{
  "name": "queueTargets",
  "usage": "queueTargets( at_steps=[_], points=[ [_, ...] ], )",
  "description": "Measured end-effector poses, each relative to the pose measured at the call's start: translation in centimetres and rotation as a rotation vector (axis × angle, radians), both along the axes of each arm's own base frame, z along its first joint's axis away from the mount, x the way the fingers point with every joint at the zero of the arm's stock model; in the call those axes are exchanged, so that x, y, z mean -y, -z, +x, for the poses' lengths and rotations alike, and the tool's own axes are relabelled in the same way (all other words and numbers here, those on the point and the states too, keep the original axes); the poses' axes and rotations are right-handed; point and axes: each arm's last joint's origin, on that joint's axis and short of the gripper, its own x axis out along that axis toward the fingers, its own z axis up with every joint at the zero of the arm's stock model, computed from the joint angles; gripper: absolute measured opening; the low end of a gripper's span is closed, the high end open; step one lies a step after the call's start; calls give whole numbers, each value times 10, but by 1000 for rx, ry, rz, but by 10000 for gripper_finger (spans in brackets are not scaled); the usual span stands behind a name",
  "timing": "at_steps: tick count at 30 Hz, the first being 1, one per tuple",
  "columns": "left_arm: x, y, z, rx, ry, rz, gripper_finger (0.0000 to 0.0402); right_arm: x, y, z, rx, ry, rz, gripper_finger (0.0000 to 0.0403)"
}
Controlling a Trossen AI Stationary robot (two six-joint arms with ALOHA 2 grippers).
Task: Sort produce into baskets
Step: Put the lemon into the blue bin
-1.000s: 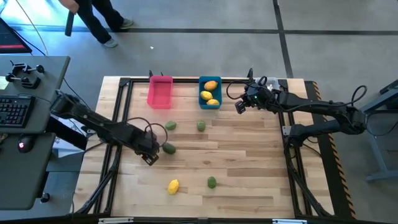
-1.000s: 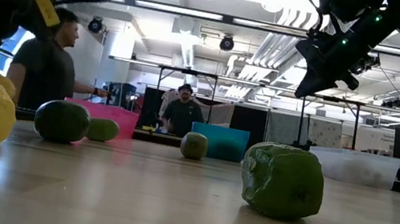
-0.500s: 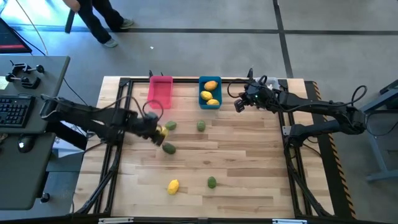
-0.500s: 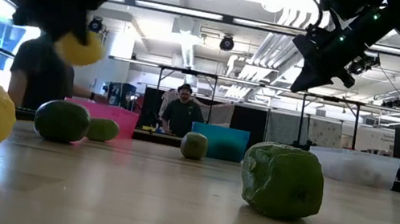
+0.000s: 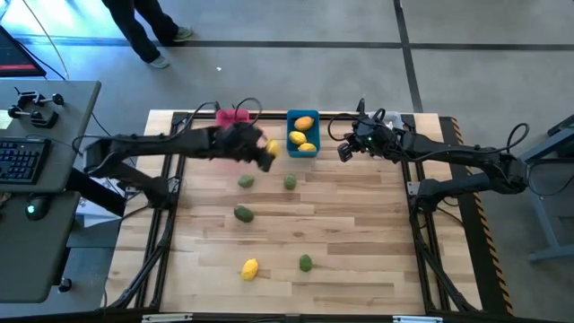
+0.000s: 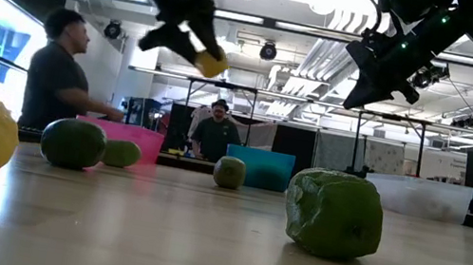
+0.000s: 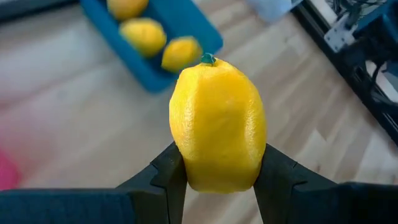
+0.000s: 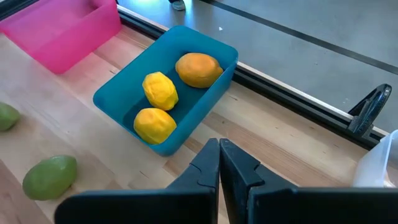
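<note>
At the far left of the high view a side desk (image 5: 45, 144) with a keyboard stands off the work area; it plays no part. The left arm reaches from that side across the surface (image 5: 359, 233) toward its far edge, passing over the pink basket (image 5: 235, 115); its left claw (image 5: 266, 152) pinches a yellow lemon (image 7: 217, 124) across the fruit's middle, stem end forward, which likely keeps it from rolling out. The claw hangs in the air just beside the blue basket (image 8: 168, 99), on the pink side; judging by the three yellow-orange fruits (image 8: 160, 90) already lying in the blue basket, yellow produce belongs there, so the lemon seems bound for the same bin.

Loose produce waits on the surface: two green pieces (image 5: 246, 181) sit near the baskets, a third green one (image 5: 243, 213) lies nearer the middle, and another lemon (image 5: 250, 267) and a green piece (image 5: 306, 263) lie toward the near edge; the greens probably go in the empty pink basket.

Further right, the right claw (image 8: 219, 163) is pressed together and holds nothing; it hovers just right of the blue basket, apparently parked clear of the drop. A pale translucent basket (image 8: 382, 165) shows at the far right edge.
</note>
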Motion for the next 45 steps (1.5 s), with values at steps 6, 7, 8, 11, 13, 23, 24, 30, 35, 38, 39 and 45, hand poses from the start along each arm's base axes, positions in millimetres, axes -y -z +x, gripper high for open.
queueTargets(
  at_steps=[6,7,8,11,13,23,24,30,35,38,39,45],
  points=[
    [-28,-2,42,22,39,89,127,0,0,0,0,0,0,0],
    [-32,-1,49,31,45,92,127,0,0,0,0,1,0,0],
    [-36,2,55,35,45,95,127,0,0,0,0,0,0,0],
    [-45,11,73,39,44,103,127,0,0,0,0,0,0,0],
    [-50,17,84,53,38,108,127,0,0,0,0,0,0,0],
    [-71,63,124,-1,-26,151,127,0,0,0,2,2,2,0],
    [-73,66,127,-9,-30,154,127,0,0,0,2,2,2,0],
    [-83,82,141,-12,-49,157,127,0,0,0,1,2,3,0],
    [-93,94,144,-13,-49,103,127,0,0,0,1,3,8,0],
    [-97,94,142,-11,-51,96,127,0,0,0,1,3,9,0],
    [-98,94,142,-12,-53,95,127,0,0,0,1,3,9,0],
    [-104,95,138,-26,-51,94,143,0,0,0,1,1,10,0]
  ],
)
